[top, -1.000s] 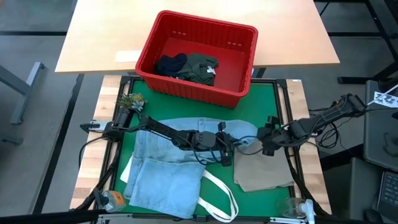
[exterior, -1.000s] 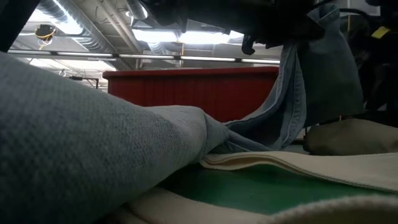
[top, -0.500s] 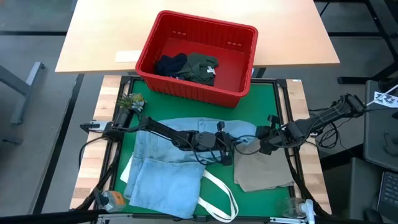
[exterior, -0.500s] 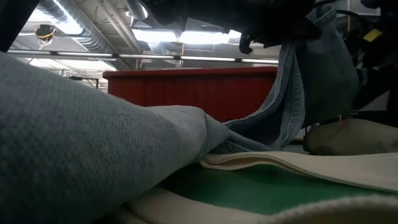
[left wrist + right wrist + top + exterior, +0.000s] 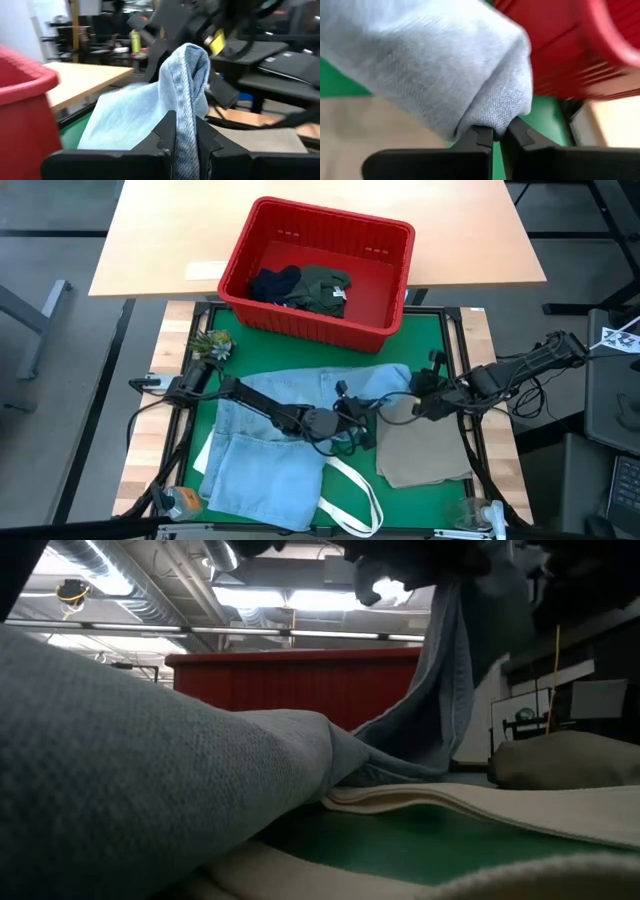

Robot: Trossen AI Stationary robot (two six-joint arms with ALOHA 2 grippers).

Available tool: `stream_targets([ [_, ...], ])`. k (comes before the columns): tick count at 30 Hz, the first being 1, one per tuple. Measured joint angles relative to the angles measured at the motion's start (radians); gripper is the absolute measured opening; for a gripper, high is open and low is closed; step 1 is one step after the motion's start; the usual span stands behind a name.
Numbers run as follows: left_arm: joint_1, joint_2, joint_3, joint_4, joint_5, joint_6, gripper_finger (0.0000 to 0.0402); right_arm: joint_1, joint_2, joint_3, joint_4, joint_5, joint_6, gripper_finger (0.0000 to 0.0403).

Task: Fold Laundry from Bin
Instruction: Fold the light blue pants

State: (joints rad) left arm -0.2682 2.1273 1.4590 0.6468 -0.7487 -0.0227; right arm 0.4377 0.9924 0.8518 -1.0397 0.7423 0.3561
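While the bin (image 5: 318,272) sat at the far end of the surface with two garments left, both my end effectors were clamped on the jeans (image 5: 268,450): left end effector (image 5: 352,408), right end effector (image 5: 425,397). Mid-fold, I'd say; next I'd need to carry that raised edge across evenly.

A green mat (image 5: 440,330) covers the slatted wooden work table (image 5: 140,430), a pale wooden tabletop (image 5: 170,240) stands beyond it, a white cloth tote bag's looped strap (image 5: 352,485) lies on the mat, and a small green leafy sprig (image 5: 212,342) sits near the mat's far left corner.
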Motion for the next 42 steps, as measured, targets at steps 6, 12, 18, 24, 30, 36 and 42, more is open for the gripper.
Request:
stream_targets([
  [6,-0.036,0.0,0.0,0.0,-0.196,-0.032,0.0023,-0.041,0.0,0.031,0.139,0.067,-0.176,0.0016],
  [12,-0.081,0.0,0.0,-0.002,-0.362,-0.08,0.0022,-0.186,0.033,0.033,0.491,-0.091,-0.501,0.0012],
  [18,-0.142,0.0,0.0,-0.003,-0.574,-0.14,0.0023,-0.289,0.131,0.033,0.765,-0.281,-0.665,0.0012],
  [24,-0.208,0.0,0.0,-0.003,-0.814,-0.154,0.0021,-0.336,0.267,0.033,0.938,-0.395,-0.722,0.001],
  [30,-0.243,0.0,-0.013,-0.017,-0.825,-0.152,0.0021,-0.365,0.393,0.033,1.132,-0.456,-0.731,0.0015],
  [36,-0.254,-0.009,-0.044,-0.018,-0.824,-0.124,0.0021,-0.367,0.471,0.035,1.232,-0.486,-0.731,0.0007],
  [42,-0.283,-0.094,-0.114,-0.019,-0.823,-0.055,0.002,-0.367,0.499,0.083,1.233,-0.499,-0.731,0.0016],
])
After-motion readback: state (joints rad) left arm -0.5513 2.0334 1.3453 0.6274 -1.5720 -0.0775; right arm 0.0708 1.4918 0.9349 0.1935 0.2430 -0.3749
